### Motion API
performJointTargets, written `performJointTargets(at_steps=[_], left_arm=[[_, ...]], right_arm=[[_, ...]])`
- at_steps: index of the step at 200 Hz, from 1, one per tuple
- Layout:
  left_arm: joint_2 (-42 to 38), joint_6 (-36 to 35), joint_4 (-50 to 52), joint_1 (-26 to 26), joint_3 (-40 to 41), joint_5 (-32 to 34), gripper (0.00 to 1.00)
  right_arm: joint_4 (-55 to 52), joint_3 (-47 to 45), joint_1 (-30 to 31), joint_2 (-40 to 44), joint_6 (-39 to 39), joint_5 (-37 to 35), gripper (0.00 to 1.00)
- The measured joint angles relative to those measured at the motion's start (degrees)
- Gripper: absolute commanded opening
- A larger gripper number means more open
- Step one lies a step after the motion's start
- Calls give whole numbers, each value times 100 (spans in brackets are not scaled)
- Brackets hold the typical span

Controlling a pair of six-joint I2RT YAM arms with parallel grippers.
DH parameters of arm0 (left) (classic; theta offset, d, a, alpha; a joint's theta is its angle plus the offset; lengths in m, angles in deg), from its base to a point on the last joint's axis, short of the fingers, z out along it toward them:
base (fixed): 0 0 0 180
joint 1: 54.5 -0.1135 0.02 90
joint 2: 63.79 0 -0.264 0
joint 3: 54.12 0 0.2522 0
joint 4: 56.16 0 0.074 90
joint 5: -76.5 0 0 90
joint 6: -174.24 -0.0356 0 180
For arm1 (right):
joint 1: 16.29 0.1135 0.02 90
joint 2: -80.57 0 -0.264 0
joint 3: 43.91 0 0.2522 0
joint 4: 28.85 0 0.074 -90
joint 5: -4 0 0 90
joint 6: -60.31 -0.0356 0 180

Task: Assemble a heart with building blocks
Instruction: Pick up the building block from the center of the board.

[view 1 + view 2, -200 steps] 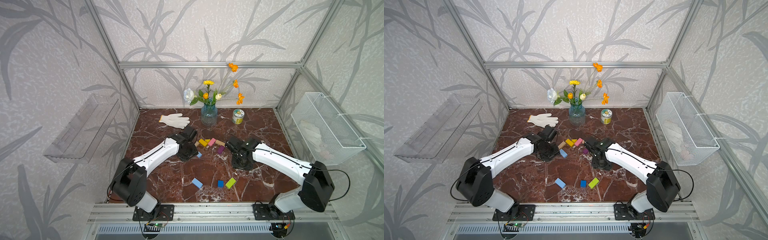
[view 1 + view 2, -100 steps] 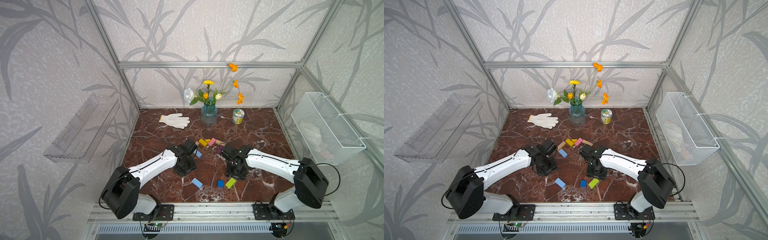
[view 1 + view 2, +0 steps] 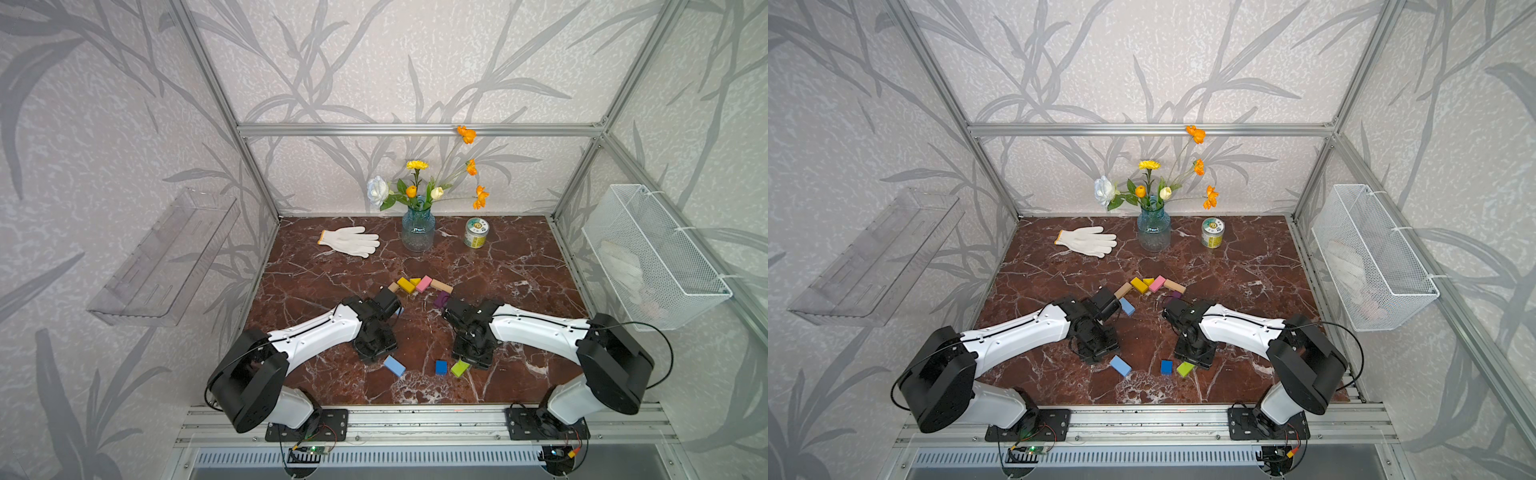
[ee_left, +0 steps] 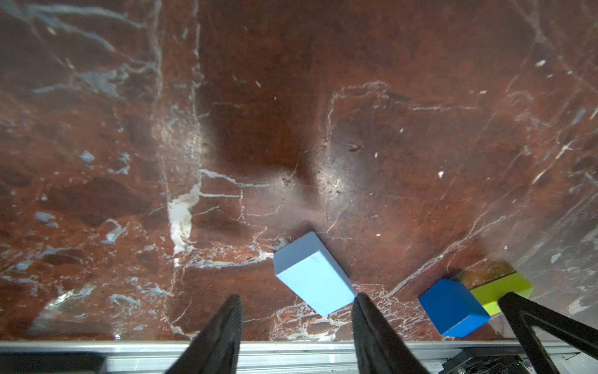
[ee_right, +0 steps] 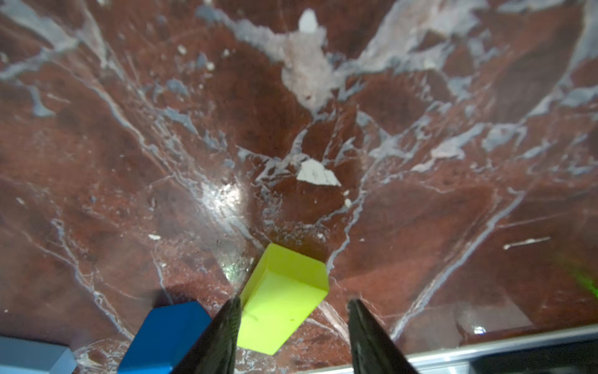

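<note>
1. Currently the left hand [image 4: 297, 298] hangs low over the desk [image 3: 519, 270], released, fingers apart. A light blue brick [image 4: 314, 275] lies flat just ahead of them, one corner reaching in between the tips; whether it touches a finger I cannot tell.
2. Likewise released, the right hand [image 5: 293, 301] straddles one end of the lime brick [image 5: 284, 298], which sits close to one finger with a clear gap to the other.
3. Between those two lies the dark blue brick [image 3: 441, 367], just beside the lime one. With the far wall as twelve o'clock, all three sit at six o'clock on the desk.
4. Only an arc of the heart [image 3: 417, 286] stands, near the desk's middle, at twelve o'clock from both hands: tan brick [image 3: 392, 286], yellow brick [image 3: 405, 284], tiny yellow wedge [image 3: 415, 281], pink brick [image 3: 424, 283] and second tan brick [image 3: 441, 286] run end to end. The purple brick [image 3: 441, 298] sits at its four o'clock end and a second light blue brick [image 3: 1127, 306] at its eight o'clock end.
5. Far back, a white glove [image 3: 351, 241] lies at eleven o'clock, a flower vase [image 3: 417, 235] at twelve and a small tin [image 3: 476, 232] at one.
</note>
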Motion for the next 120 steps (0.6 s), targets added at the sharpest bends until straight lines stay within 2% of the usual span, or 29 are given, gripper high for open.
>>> performJointTargets(at_steps=[37, 120], left_arm=[[20, 369, -59, 146, 59, -33, 54], [72, 1775, -492, 494, 439, 4, 52]], right_arm=[[173, -90, 68, 0, -256, 22, 52], [299, -321, 85, 0, -463, 20, 49]])
